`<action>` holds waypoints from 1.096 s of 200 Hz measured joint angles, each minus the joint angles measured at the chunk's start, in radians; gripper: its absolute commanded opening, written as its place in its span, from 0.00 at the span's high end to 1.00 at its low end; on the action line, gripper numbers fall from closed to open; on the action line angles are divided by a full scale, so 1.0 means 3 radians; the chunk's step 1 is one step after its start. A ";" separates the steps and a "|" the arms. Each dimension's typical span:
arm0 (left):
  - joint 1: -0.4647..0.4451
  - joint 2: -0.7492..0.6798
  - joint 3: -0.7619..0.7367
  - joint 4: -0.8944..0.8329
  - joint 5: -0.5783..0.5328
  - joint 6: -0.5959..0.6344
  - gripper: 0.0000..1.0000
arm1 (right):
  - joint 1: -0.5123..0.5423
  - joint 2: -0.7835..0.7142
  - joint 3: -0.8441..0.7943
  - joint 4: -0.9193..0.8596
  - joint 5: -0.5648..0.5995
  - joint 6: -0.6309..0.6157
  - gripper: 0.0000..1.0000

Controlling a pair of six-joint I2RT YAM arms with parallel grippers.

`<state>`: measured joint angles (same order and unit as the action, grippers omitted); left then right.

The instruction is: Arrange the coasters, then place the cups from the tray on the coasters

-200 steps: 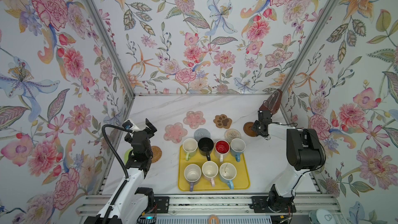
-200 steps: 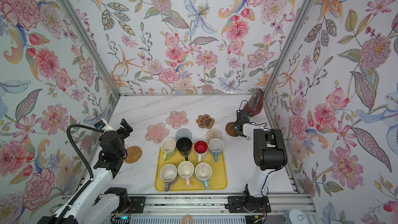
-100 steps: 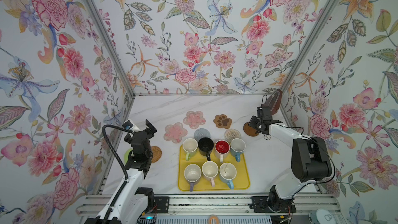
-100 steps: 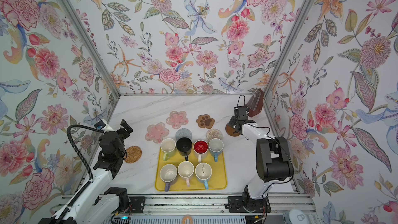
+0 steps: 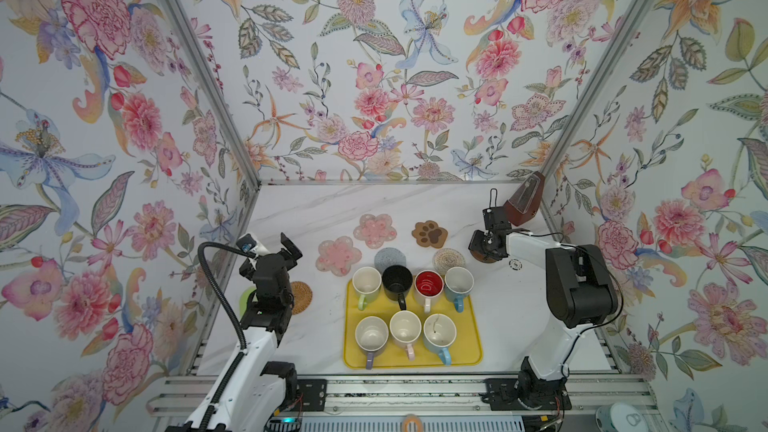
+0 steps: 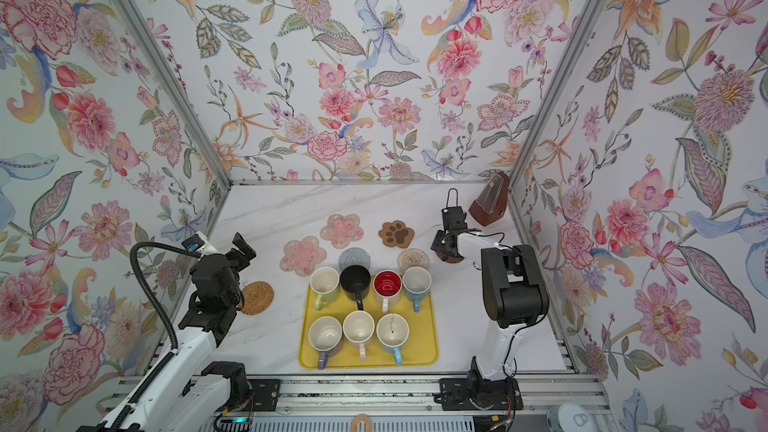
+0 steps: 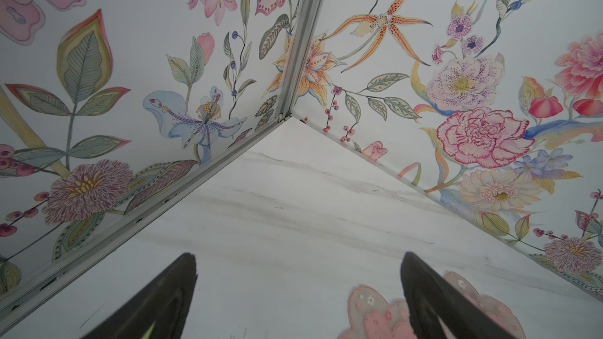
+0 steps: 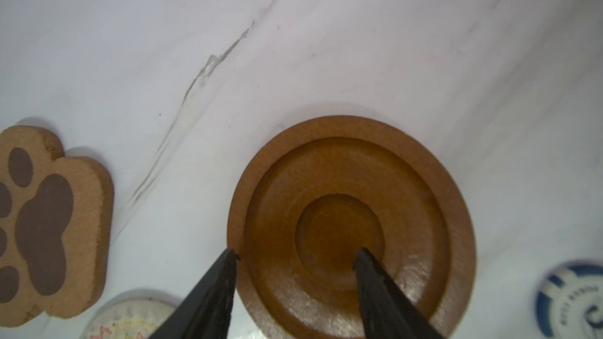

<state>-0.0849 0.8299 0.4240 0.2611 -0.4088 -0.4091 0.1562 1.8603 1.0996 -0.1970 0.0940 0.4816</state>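
Marble tabletop (image 5: 332, 205), cups (image 5: 366, 282) on yellow tray (image 5: 469, 326)

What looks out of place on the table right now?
Nothing is spilled or tipped. The rattan coaster lies with a green one beside the left arm, apart from the other coasters. The grey speckled coaster is partly hidden behind the black mug.

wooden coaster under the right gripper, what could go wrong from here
1. The right gripper straddles the rim of the wooden coaster, jaws apart; a sideways exit might drag it toward the paw-print coaster.
2. The metronome stands close beyond that gripper; a careless lift could tip it.
3. The grey speckled coaster lies right behind the black mug, so landing a cup there may bump that mug.
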 measured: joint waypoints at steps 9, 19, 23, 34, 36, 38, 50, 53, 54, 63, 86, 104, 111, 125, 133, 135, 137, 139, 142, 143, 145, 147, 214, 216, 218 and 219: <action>0.0000 -0.0011 0.0000 -0.0003 0.0000 0.0000 0.01 | 0.0000 0.0025 0.0033 -0.0003 0.0010 -0.0010 0.40; 0.0000 -0.0018 0.0000 -0.0011 0.0000 0.0000 0.01 | 0.0000 0.0050 0.0061 -0.0006 0.0013 -0.0023 0.40; 0.0000 -0.0019 0.0000 -0.0020 -0.0001 0.0000 0.01 | 0.0003 0.0060 0.0071 -0.0008 0.0015 -0.0025 0.40; 0.0000 -0.0019 0.0000 -0.0031 -0.0001 -0.0001 0.01 | 0.0003 0.0095 0.0113 -0.0008 0.0031 -0.0036 0.40; 0.0000 -0.0019 0.0000 -0.0034 -0.0001 -0.0001 0.01 | 0.0003 0.0100 0.0118 -0.0006 0.0033 -0.0037 0.40; 0.0000 -0.0019 0.0000 -0.0036 -0.0001 -0.0001 0.01 | 0.0003 0.0109 0.0130 -0.0008 0.0036 -0.0041 0.40; 0.0000 -0.0019 0.0000 -0.0051 -0.0003 -0.0001 0.01 | 0.0003 0.0160 0.0193 -0.0003 0.0048 -0.0050 0.40; 0.0000 -0.0019 0.0000 -0.0052 -0.0003 -0.0001 0.01 | 0.0003 0.0173 0.0206 -0.0003 0.0051 -0.0050 0.40; 0.0000 -0.0019 0.0000 -0.0053 -0.0001 -0.0001 0.01 | 0.0003 0.0174 0.0210 -0.0003 0.0051 -0.0050 0.40; 0.0000 -0.0019 0.0000 -0.0058 -0.0003 -0.0001 0.01 | 0.0004 0.0214 0.0253 -0.0003 0.0070 -0.0061 0.40; 0.0000 -0.0019 0.0000 -0.0071 -0.0027 -0.0003 0.01 | 0.0013 0.0287 0.0361 -0.0051 0.0099 -0.0076 0.41; 0.0000 -0.0018 0.0000 -0.0076 -0.0048 -0.0006 0.01 | 0.0011 0.0380 0.0500 -0.0084 0.0098 -0.0088 0.41; 0.0000 -0.0018 0.0000 -0.0075 -0.0050 -0.0013 0.01 | 0.0011 0.0420 0.0561 -0.0093 0.0095 -0.0099 0.41; 0.0000 -0.0015 0.0000 -0.0076 -0.0050 -0.0015 0.01 | 0.0011 0.0472 0.0664 -0.0140 0.0094 -0.0126 0.40; 0.0000 -0.0011 0.0000 -0.0078 -0.0050 -0.0017 0.01 | 0.0011 0.0477 0.0701 -0.0173 0.0095 -0.0140 0.40; 0.0000 -0.0011 0.0000 -0.0078 -0.0050 -0.0017 0.01 | 0.0011 0.0477 0.0711 -0.0181 0.0095 -0.0141 0.40; 0.0000 -0.0011 0.0000 -0.0079 -0.0050 -0.0017 0.01 | 0.0013 0.0476 0.0718 -0.0192 0.0097 -0.0149 0.40; 0.0000 -0.0011 0.0000 -0.0079 -0.0050 -0.0018 0.01 | 0.0015 0.0476 0.0727 -0.0202 0.0097 -0.0153 0.40; 0.0000 -0.0011 0.0001 -0.0081 -0.0050 -0.0020 0.01 | 0.0018 0.0474 0.0741 -0.0216 0.0098 -0.0163 0.39; 0.0000 -0.0011 0.0000 -0.0083 -0.0050 -0.0020 0.01 | 0.0018 0.0472 0.0746 -0.0223 0.0099 -0.0165 0.39; 0.0000 -0.0011 0.0000 -0.0084 -0.0050 -0.0025 0.01 | 0.0022 0.0468 0.0755 -0.0230 0.0099 -0.0167 0.39; 0.0000 -0.0011 0.0000 -0.0084 -0.0050 -0.0024 0.01 | 0.0022 0.0468 0.0762 -0.0234 0.0099 -0.0173 0.39; 0.0000 -0.0011 0.0001 -0.0128 -0.0048 -0.0061 0.01 | 0.0435 0.0357 0.1068 -0.0431 -0.0020 -0.0516 0.31; 0.0000 -0.0011 0.0001 -0.0131 -0.0048 -0.0062 0.01 | 0.0451 0.0359 0.1083 -0.0436 -0.0029 -0.0530 0.31; 0.0000 -0.0011 0.0001 -0.0135 -0.0047 -0.0065 0.01 | 0.0462 0.0360 0.1096 -0.0443 -0.0033 -0.0542 0.31; 0.0000 -0.0011 0.0001 -0.0136 -0.0047 -0.0065 0.01 | 0.0472 0.0362 0.1109 -0.0450 -0.0042 -0.0552 0.31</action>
<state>-0.0849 0.8265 0.4244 0.2203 -0.4229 -0.4286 0.2977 1.9690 1.4322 -0.3321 0.0814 0.3161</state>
